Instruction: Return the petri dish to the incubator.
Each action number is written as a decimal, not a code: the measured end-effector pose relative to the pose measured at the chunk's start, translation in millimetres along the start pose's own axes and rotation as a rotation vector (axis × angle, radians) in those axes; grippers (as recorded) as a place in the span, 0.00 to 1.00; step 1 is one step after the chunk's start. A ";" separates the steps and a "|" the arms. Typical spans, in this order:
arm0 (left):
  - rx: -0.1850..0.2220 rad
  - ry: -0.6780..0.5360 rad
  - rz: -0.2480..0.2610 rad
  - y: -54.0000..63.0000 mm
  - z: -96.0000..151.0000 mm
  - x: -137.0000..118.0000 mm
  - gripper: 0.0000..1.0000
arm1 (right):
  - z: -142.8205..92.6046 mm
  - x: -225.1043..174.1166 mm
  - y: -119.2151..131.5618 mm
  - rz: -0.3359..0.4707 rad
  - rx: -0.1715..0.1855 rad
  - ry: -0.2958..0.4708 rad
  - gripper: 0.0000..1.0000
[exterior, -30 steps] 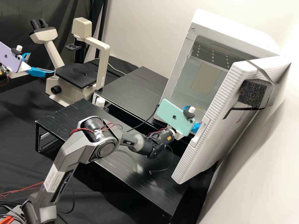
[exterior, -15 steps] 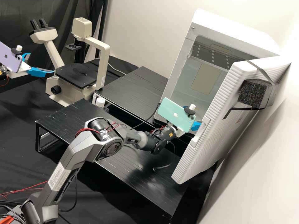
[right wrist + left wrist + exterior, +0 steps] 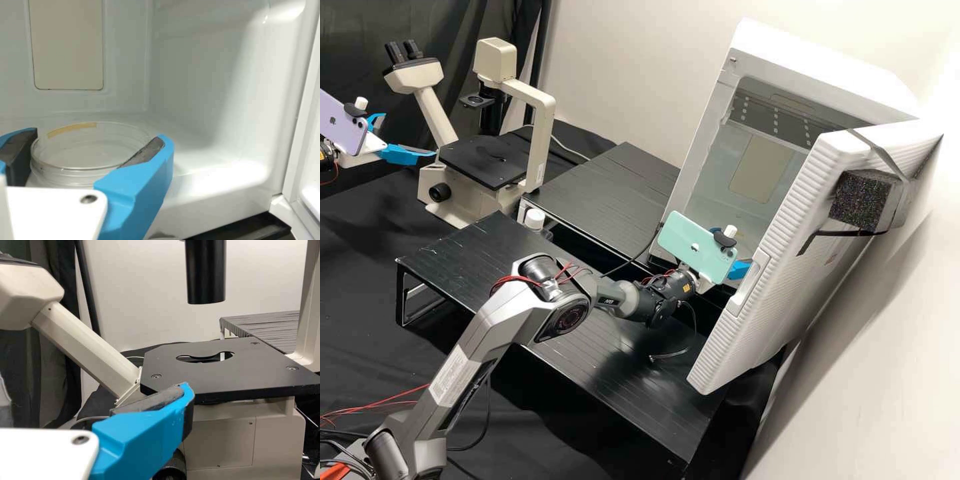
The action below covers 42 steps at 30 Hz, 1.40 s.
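My right gripper (image 3: pixel 739 270) is at the mouth of the open white incubator (image 3: pixel 823 73) in the high view, mostly behind its mounted phone. In the right wrist view, the clear petri dish (image 3: pixel 82 150), marked with a yellow strip, sits flat between the two pads of the right gripper (image 3: pixel 97 142), which is shut on it, inside the incubator (image 3: pixel 195 80). Whether its base touches the floor, I cannot tell. Beside the microscope, my left gripper (image 3: pixel 409 135) stands open and holds nothing; in the left wrist view, one finger of the left gripper (image 3: pixel 142 440) shows near the stage.
The incubator door (image 3: pixel 753 313) stands open, close beside the right gripper. Behind the right arm are black raised platforms (image 3: pixel 600 193) and a small white-capped bottle (image 3: pixel 535 219). The microscope (image 3: pixel 483 160) stands at the left, its black stage (image 3: pixel 215 375) near the left finger.
The right arm's links have shifted forward and to the right, while its gripper has tilted slightly at the incubator's mouth; the dish has gone behind the phone in the high view. The left arm has kept still.
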<state>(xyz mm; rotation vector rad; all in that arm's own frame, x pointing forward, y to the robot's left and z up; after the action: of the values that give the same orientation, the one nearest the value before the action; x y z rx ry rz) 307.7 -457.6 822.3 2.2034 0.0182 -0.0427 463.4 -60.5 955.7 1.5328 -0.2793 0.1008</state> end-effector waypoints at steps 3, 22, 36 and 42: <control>0.000 0.000 0.000 0.0 0.0 0.0 1.00 | 1.0 2.7 4.0 0.013 -0.002 0.004 0.00; 0.000 0.000 0.000 0.0 0.0 0.0 1.00 | 2.8 4.3 6.3 0.009 0.005 -0.003 1.00; 0.000 0.000 0.000 0.0 0.0 0.0 1.00 | 2.5 -39.8 5.6 0.021 0.016 0.016 1.00; 0.000 0.000 0.000 0.0 0.0 0.0 1.00 | 2.2 -85.0 6.1 0.042 0.019 0.018 1.00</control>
<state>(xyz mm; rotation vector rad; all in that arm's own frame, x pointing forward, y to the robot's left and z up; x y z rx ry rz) 307.7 -457.6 822.3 2.2034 0.0182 -0.0427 379.8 -53.1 941.0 1.5447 -0.2973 0.1511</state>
